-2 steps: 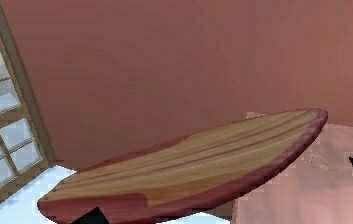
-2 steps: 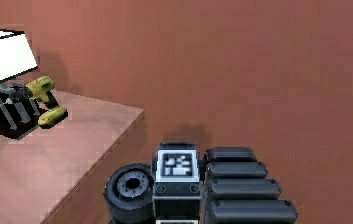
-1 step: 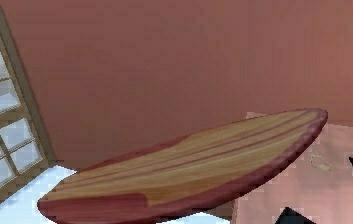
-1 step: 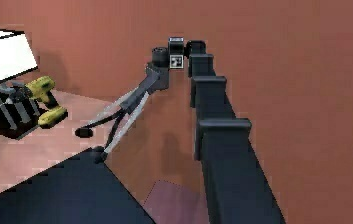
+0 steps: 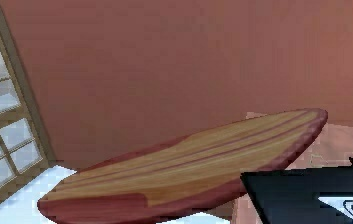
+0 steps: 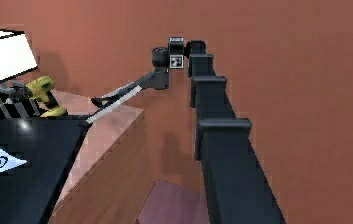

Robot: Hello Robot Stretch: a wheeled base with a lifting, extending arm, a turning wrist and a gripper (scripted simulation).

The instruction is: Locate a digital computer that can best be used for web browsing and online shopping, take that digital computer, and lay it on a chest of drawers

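Editor: Where did the jaws stand?

Photographer: At the far end of the dark arm (image 6: 219, 140), which reached up the arm side view toward a red-brown wall (image 6: 284, 60). Two thin fingers (image 6: 114, 97) slanted down and left from the dark body, their tips over a pale wooden desk (image 6: 109, 140).

Editor: And the computer?

Photographer: The laptop (image 6: 29, 160), a flat black slab with a white emblem on its top, lay on that desk, left of and below the jaws' tips. Its nearest corner sat just beside them; whether they touched it could not be told.

Editor: Did the jaws have hold of anything?

Photographer: That could not be told either. Laptop and desk lay at and behind the tips, so nothing settled the matter.

Editor: What stood nearby?

Photographer: Left of the jaws, past the laptop's far edge, a small yellow object (image 6: 46, 90) sat beside some dark objects (image 6: 9, 102), and a lamp's white shade (image 6: 4, 55) rose above them against the wall.

Editor: And looking ahead?

Photographer: In the forward view the laptop (image 5: 304, 195) lay at lower right, emblem up. Beyond it a long oval wooden board (image 5: 184, 160) with a dark red rim ran slantwise across the wall, with a paned window (image 5: 4, 110) at the left edge. The desk's pink-striped top (image 5: 344, 142) showed at the right, beside the board.
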